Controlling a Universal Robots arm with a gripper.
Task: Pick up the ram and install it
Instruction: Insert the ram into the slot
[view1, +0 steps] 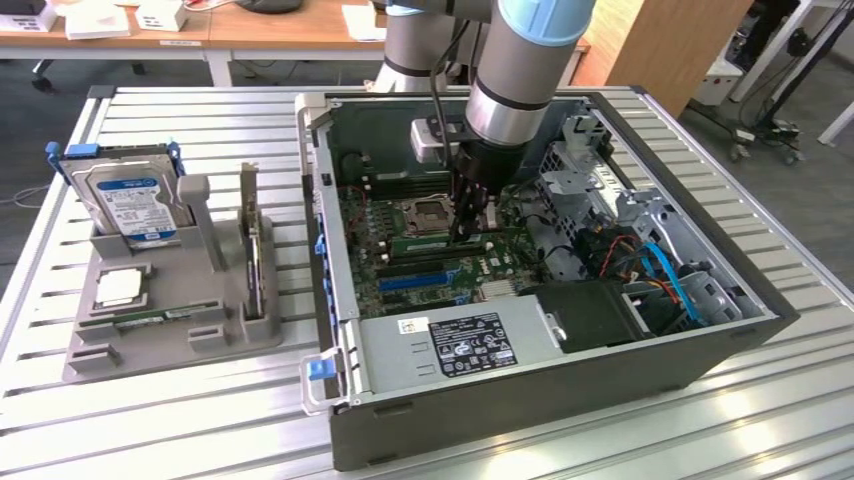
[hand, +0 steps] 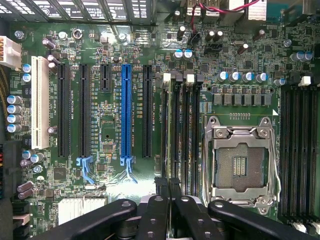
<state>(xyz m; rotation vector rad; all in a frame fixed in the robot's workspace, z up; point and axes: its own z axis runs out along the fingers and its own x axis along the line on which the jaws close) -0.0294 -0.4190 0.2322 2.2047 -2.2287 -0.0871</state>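
Slatted surface (view1: 160, 420) carries open PC case (view1: 534, 400). Ram (view1: 167, 317) lies flat in grey fixture (view1: 174, 345), exterior view's left, likely seated for repeatable pick. Deeper in case I hold claw (hand: 168, 186) nearly closed, tips lined along memory slots (hand: 182, 130) beside CPU socket (hand: 240, 160). Stick between tips: cannot tell.

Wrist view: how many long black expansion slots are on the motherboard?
3. Two long black slots lie side by side between the white slot and the short black slot; the third lies between the blue slot and the memory slots. The pincer may hide others.
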